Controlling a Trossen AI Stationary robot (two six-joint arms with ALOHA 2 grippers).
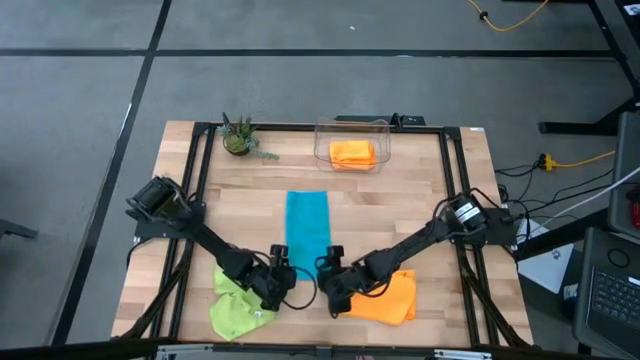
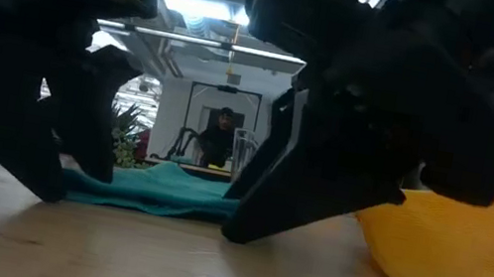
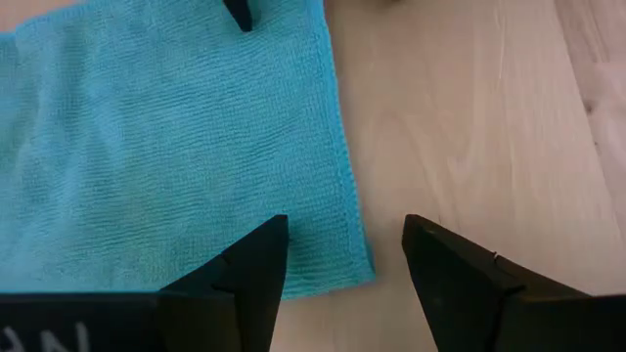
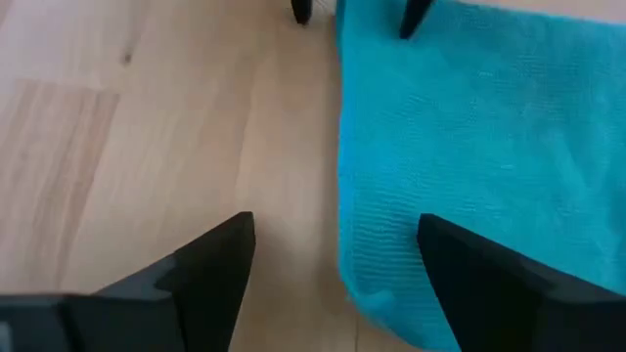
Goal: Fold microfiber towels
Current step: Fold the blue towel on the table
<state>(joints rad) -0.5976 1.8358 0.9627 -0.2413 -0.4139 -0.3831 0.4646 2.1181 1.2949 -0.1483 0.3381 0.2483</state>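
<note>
The teal towel (image 1: 307,225) lies flat as a long strip in the table's middle; it also shows in the low view (image 2: 158,190). My left gripper (image 1: 283,266) is open at the strip's near left corner (image 3: 358,270), one finger over the cloth and one over bare wood. My right gripper (image 1: 328,266) is open at the near right corner (image 4: 364,289) in the same way. A crumpled lime green towel (image 1: 237,306) lies near left. An orange towel (image 1: 388,297) lies near right. A second, folded orange towel (image 1: 352,152) sits in the clear bin. My left gripper (image 3: 342,237) stands with its fingers down across the teal towel's near left corner; whether a fingertip (image 3: 266,256) touches the cloth I cannot tell. My right gripper (image 4: 335,235) stands across the near right corner; whether its fingertip (image 4: 450,256) touches the cloth I cannot tell.
The clear plastic bin (image 1: 380,128) stands at the far edge, with a small potted plant (image 1: 238,138) to its left. Bare wood (image 1: 400,200) lies on both sides of the teal strip. A person (image 2: 219,139) shows in the room beyond the table.
</note>
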